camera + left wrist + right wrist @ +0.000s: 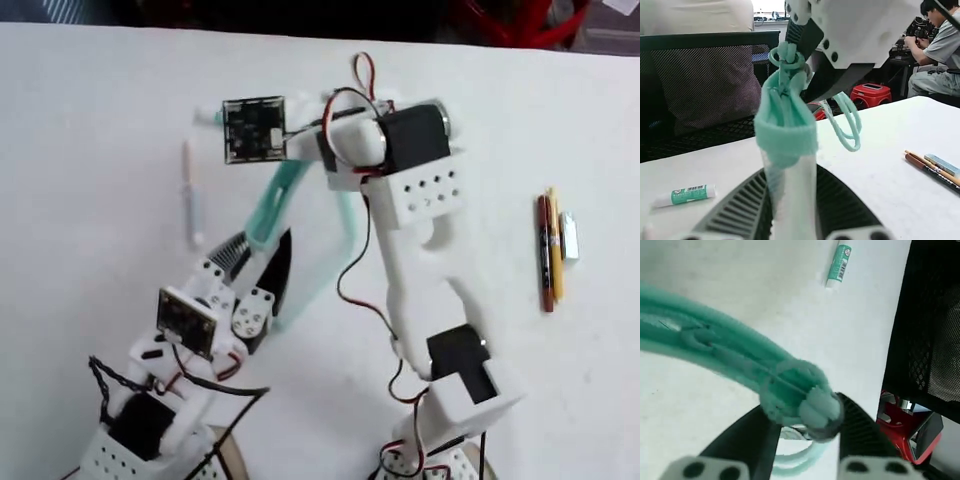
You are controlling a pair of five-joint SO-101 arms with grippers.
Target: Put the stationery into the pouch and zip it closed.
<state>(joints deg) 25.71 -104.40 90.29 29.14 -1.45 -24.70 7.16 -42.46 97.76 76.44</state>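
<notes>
Two grippers share one long mint-green fabric pouch (272, 205), its long axis strung between them. The left gripper (790, 207) is clamped on the near end, the right gripper (807, 427) pinched on the far zipper end. Loose on the table: red and yellow pens (548, 250) well off the right arm's side, white glue stick (190, 200) off the left's, small pale block (570, 238) touching the pens

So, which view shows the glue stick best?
The left wrist view: the glue stick lies whole on the table, its label visible. The high view shows it small; the right wrist view, at the frame's edge beyond the pouch.
</notes>
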